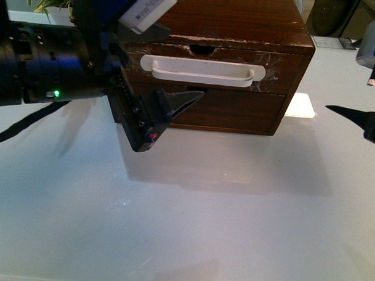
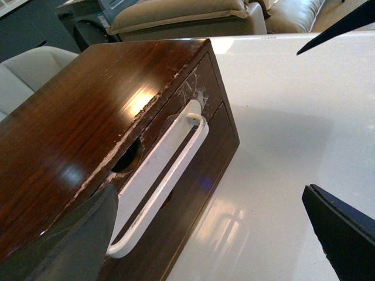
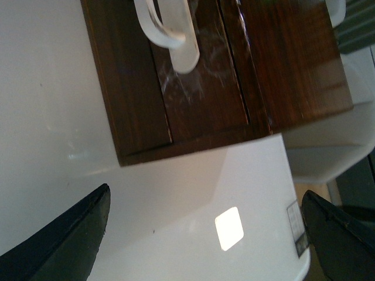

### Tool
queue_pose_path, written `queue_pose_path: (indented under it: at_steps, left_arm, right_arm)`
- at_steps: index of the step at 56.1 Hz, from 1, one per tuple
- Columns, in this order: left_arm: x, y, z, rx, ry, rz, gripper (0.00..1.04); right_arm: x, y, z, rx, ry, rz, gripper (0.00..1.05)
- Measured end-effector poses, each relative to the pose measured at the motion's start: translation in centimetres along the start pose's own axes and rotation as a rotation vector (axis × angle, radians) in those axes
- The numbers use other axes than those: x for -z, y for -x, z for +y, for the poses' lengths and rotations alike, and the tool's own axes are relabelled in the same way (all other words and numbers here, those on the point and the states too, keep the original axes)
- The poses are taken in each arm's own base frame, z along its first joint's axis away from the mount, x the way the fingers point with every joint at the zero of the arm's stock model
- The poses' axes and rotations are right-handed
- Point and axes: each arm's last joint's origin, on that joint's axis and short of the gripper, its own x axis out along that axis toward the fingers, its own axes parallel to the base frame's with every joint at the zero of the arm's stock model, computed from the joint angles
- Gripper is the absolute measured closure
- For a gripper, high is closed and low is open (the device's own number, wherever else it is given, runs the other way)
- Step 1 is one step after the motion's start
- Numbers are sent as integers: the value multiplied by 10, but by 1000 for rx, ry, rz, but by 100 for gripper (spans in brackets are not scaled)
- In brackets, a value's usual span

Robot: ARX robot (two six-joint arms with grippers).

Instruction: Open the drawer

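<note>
Drawer [image 1: 282, 63] atop handleless drawer [image 1: 238, 109] in chest [image 1: 241, 19]; left claw [image 1: 181, 63] before it

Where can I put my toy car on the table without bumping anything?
The wide bare table in front of the wooden box is free. It's crowded beside the drawer, where the left gripper hangs. The right gripper sits at the right.

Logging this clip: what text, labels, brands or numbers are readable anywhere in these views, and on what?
No text can be read.
White block on the left arm: small dark print, too blurred to read.
Sticker at the edge of the table: print too small to read.
Drawer and its white handle: no text.
</note>
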Motion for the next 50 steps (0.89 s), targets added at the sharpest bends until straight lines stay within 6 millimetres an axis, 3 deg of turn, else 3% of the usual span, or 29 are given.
queue_pose_path:
  at_steps: [12, 22, 34, 50]
  left_arm:
    - [30, -26, 6, -88, -60, 61, 8]
    - [56, -27, 4, -108, -124, 150, 8]
    - [63, -26, 3, -117, -216, 184, 8]
    - [60, -35, -2, -87, -262, 189, 8]
  right_arm:
    - [-13, -35, 19, 6, 54, -84, 9]
    - [-22, -44, 29, -41, 65, -116, 9]
    - [-36, -53, 27, -77, 100, -165, 9]
    - [-36, -62, 30, -108, 111, -173, 9]
